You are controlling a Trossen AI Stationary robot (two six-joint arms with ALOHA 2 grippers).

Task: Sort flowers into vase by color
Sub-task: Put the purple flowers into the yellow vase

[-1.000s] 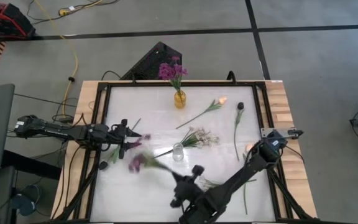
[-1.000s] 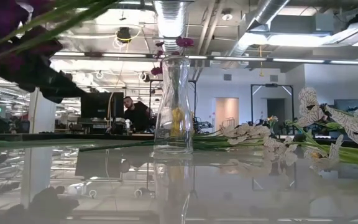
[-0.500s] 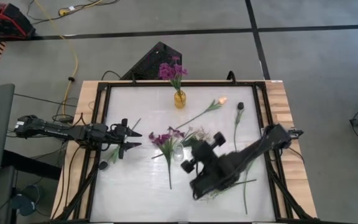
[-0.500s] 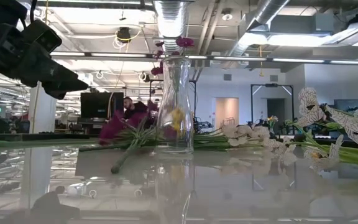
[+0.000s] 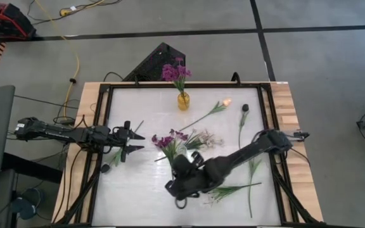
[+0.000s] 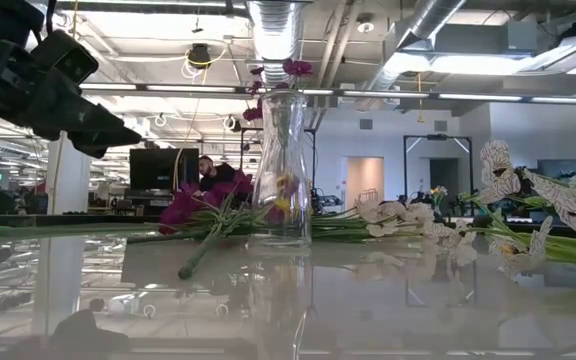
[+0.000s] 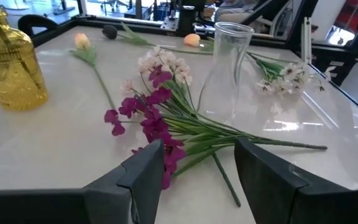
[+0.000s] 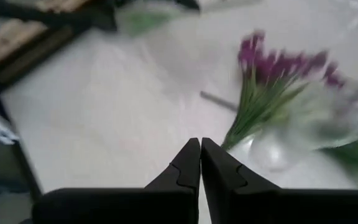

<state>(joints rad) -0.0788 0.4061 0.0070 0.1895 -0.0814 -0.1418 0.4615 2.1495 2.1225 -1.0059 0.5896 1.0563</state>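
A purple spray (image 5: 167, 140) lies flat on the table, its blooms beside the empty clear vase (image 7: 229, 68) and its stems running toward the near edge. My right gripper (image 8: 200, 142) is shut and empty. It hovers above the spray's stems, just near of the clear vase (image 6: 280, 170). My left gripper (image 7: 197, 163) is open and waits at the table's left side (image 5: 132, 140), pointing at the spray (image 7: 148, 118). A yellow vase (image 5: 182, 100) holds more purple flowers.
A white spray (image 5: 206, 139) lies right of the clear vase, and another (image 5: 224, 190) lies near the near edge. A peach tulip (image 5: 224, 102) and a dark bud (image 5: 245, 107) lie far right. My right arm (image 5: 246, 152) crosses the table's right half.
My right gripper swung the purple spray through the air from near-left toward the clear vase. The spray has left the gripper and dropped flat onto the table beside the vase. The right arm then moved on toward the near-left. My left arm stayed still.
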